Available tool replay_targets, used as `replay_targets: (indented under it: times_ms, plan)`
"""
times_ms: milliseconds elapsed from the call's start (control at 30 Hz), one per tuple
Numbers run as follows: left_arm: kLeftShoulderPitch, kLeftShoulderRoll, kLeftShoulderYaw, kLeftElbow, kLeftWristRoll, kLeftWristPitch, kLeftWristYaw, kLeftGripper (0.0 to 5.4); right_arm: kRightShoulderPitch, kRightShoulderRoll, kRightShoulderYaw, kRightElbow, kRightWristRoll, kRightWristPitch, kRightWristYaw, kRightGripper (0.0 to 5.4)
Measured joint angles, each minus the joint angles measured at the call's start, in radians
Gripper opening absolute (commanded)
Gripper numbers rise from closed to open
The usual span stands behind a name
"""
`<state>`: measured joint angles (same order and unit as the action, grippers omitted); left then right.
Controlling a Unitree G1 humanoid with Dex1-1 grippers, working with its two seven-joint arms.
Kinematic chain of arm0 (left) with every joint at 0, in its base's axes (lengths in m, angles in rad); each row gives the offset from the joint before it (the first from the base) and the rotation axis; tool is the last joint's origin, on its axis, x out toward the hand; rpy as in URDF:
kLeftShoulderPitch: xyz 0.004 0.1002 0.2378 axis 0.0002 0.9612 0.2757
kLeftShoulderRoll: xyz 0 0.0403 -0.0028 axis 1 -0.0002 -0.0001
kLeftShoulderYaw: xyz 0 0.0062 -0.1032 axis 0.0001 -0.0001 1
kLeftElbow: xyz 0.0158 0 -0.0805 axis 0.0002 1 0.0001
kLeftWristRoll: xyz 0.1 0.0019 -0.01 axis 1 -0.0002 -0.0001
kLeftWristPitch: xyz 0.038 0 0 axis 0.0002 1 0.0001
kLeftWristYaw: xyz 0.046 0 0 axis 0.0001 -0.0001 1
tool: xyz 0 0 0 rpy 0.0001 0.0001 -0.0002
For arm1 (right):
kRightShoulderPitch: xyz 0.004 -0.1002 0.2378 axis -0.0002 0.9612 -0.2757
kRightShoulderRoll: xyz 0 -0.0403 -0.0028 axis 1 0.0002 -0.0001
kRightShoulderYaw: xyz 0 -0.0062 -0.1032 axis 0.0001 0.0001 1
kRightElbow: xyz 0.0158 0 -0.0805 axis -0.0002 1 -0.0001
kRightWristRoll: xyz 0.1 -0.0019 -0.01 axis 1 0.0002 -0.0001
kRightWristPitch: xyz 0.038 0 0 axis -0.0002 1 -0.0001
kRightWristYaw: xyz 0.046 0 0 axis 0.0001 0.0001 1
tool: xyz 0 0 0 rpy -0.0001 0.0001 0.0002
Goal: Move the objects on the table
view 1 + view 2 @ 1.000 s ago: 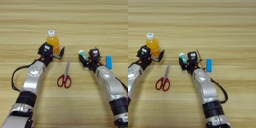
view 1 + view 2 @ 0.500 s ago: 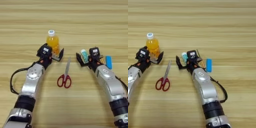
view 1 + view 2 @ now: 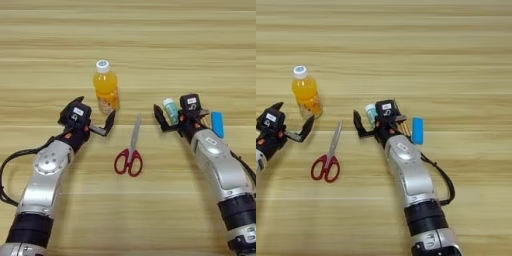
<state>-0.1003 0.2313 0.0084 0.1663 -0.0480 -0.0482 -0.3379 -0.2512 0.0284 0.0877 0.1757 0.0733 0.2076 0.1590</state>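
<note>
The orange-juice bottle [image 3: 106, 92] stands upright with its white cap on. My left gripper [image 3: 96, 109] is open just near-left of it, and its right finger tip is close to the bottle's base without holding it. The red-handled scissors [image 3: 132, 150] lie shut between the arms. My right gripper [image 3: 169, 121] is open, with the white-and-teal glue stick [image 3: 170, 108] between its left finger and its body. The amber screwdriver [image 3: 404, 128] lies mostly hidden under that wrist. The blue block [image 3: 217, 124] lies just right of it.
The wooden table [image 3: 150, 45] stretches bare behind the things. A black cable [image 3: 443, 175] loops off my right forearm, and another trails from my left arm at the left edge.
My left gripper has drawn back toward me and to the left, away from the bottle, which stays upright. My right gripper's left finger has spread away from the glue stick.
</note>
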Motion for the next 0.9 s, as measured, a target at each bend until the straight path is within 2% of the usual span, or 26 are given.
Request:
replay_targets:
  times_ms: [300,500,600,667,767,900]
  plan:
    - [-0.005,0.055,0.058,0.0,0.002,0.035,0.027,5.4,-0.017,0.007,-0.006,0.035,-0.006,-0.021,-0.004,5.35]
    - [-0.036,0.058,0.076,0.051,0.03,0.056,0.104,5.4,-0.017,0.006,-0.004,0.036,-0.017,-0.034,-0.011,5.35]
    - [-0.053,0.049,0.096,0.092,0.033,0.038,0.153,5.4,-0.015,-0.005,0.015,0.023,-0.041,-0.045,-0.006,5.35]
    - [-0.079,0.011,0.105,0.128,0.027,-0.011,0.184,5.4,-0.012,-0.016,0.041,-0.014,-0.057,-0.046,0.01,5.35]
    - [-0.108,-0.024,0.105,0.18,0.025,-0.055,0.215,5.4,-0.008,-0.029,0.069,-0.064,-0.068,-0.04,0.036,5.35]
    - [-0.115,-0.033,0.106,0.226,0.028,-0.096,0.247,5.4,-0.01,-0.047,0.109,-0.127,-0.071,0.008,0.092,5.35]
